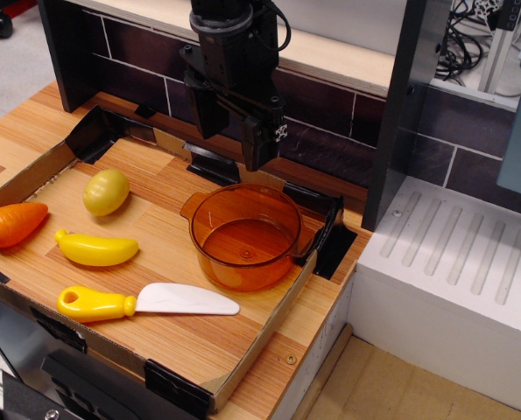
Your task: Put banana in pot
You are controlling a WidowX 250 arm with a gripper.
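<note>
The yellow banana (96,248) lies on the wooden tray, left of centre, between the lemon and the toy knife. The translucent orange pot (245,234) stands upright at the tray's right side and looks empty. My black gripper (235,124) hangs above the tray's back edge, behind and slightly left of the pot. Its two fingers are spread apart and hold nothing. It is well away from the banana, up and to the right of it.
A yellow-green lemon (106,192) sits behind the banana. An orange carrot (15,224) lies at the tray's left edge. A white knife with a yellow handle (146,302) lies in front. A dark tiled wall (330,122) and a white drainboard (453,254) stand behind and to the right.
</note>
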